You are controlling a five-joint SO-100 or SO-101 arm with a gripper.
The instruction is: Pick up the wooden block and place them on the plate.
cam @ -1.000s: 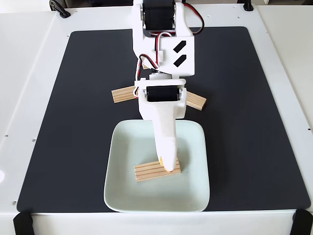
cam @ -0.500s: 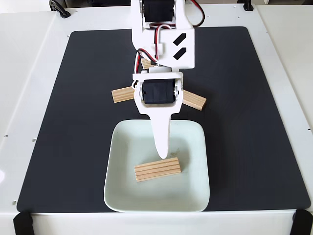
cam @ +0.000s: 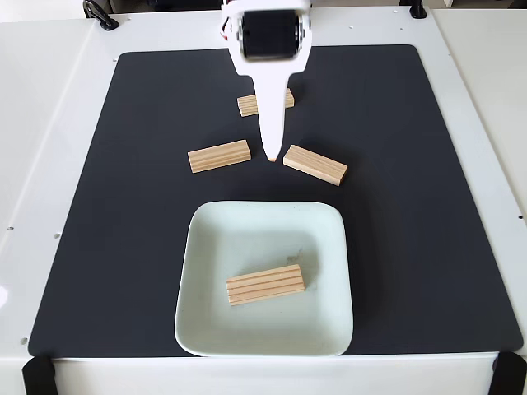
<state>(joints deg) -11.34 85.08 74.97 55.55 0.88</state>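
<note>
No readable text, label, brand, number or sign on anything here.

In the fixed view the gripper has left the plate, where its tip touched the wooden block in the dish, and has drawn back up the mat, its tip now between the left block and the right block; the far block, hidden by the arm a second ago, now shows
</note>
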